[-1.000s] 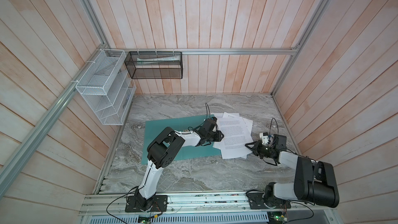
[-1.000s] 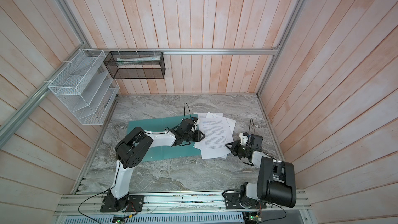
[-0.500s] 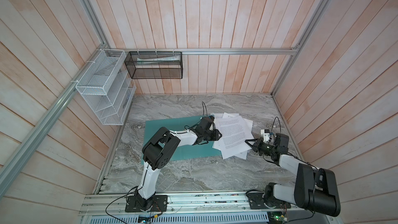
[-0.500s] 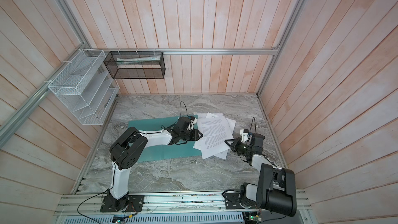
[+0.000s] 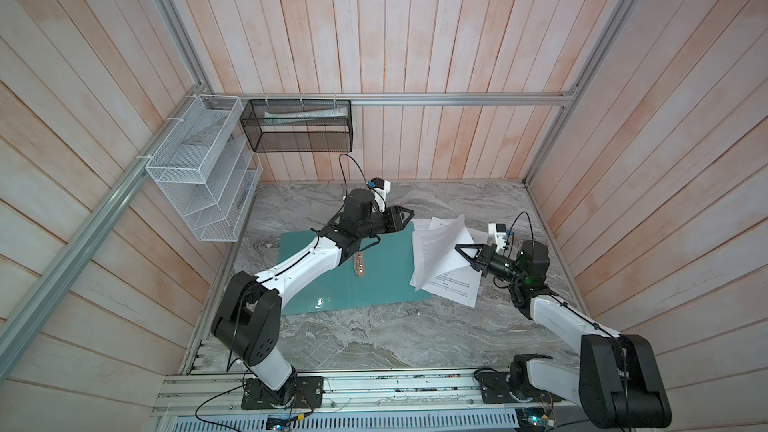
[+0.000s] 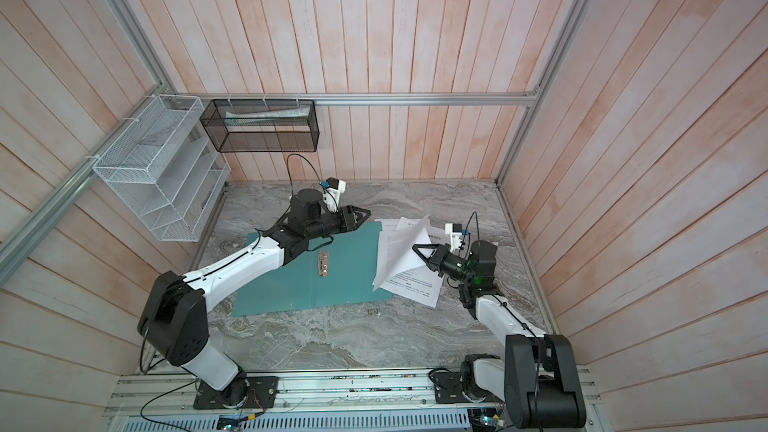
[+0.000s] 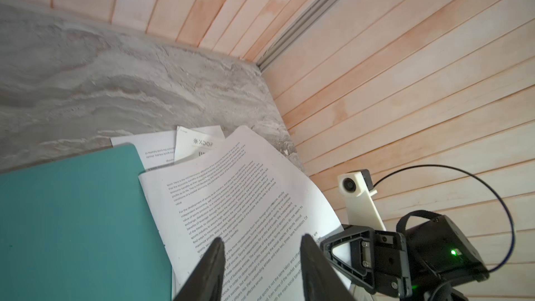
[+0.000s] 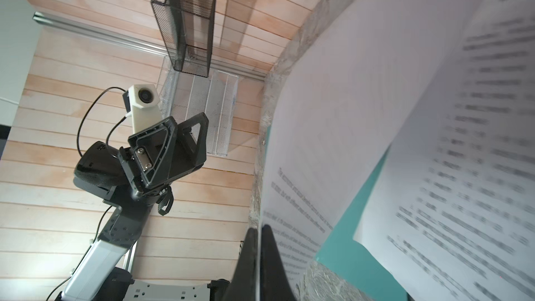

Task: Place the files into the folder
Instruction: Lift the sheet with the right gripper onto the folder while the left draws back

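Two grippers: the right gripper (image 5: 462, 249) is pinched tight on one raised sheet (image 5: 438, 253) of the files (image 5: 451, 284), at the folder's (image 5: 374, 280) three o'clock edge. Left gripper (image 7: 260, 259), part open, hovers empty above the folder's far corner.

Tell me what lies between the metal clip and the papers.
Only bare teal folder: in both top views nothing rests between the clip and the papers. The left gripper hangs farther back.
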`<state>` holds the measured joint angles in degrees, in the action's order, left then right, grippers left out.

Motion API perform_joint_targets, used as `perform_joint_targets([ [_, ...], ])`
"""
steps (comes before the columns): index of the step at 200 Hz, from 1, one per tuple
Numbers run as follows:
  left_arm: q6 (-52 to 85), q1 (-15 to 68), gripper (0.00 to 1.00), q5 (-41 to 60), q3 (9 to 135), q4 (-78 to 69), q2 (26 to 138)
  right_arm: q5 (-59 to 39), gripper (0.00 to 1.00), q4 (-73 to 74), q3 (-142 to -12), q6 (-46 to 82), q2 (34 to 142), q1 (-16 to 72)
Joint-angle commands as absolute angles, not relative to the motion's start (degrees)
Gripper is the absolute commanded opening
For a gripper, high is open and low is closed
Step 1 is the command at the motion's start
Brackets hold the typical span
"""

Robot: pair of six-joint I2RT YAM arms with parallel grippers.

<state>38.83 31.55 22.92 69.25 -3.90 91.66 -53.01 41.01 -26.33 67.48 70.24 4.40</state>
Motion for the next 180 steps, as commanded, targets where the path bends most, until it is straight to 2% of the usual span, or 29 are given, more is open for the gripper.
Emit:
perform_joint_targets([
  [1, 39.9, 29.1, 0.45, 22.0, 64.5, -2.4, 85.7, -48.2, 0.0, 53.7, -32.2, 75.0, 74.0, 8.6],
  [33, 40.5, 26.1, 0.45, 18.6, 56.7, -0.9, 75.7, -45.4, 0.0, 61.4, -41.5, 78.2, 81.2, 15.2],
  [63, 41.8, 23.9, 0.45, 15.8, 48.7, 1.0, 66.5, -43.3, 0.0, 60.7, -49.6, 76.8, 86.4, 21.9],
  [98, 43.8, 21.8, 0.45, 12.4, 41.7, 5.6, 54.5, -41.0, 0.0, 60.9, -53.4, 76.0, 91.9, 29.1],
  [152, 43.5, 19.5, 0.45, 7.9, 39.7, 16.3, 43.4, -39.3, 0.0, 64.2, -50.2, 74.2, 101.6, 36.4],
  [180, 43.7, 19.3, 0.45, 6.5, 38.9, 17.8, 41.6, -30.0, 0.0, 62.5, -42.9, 73.1, 104.5, 37.4],
])
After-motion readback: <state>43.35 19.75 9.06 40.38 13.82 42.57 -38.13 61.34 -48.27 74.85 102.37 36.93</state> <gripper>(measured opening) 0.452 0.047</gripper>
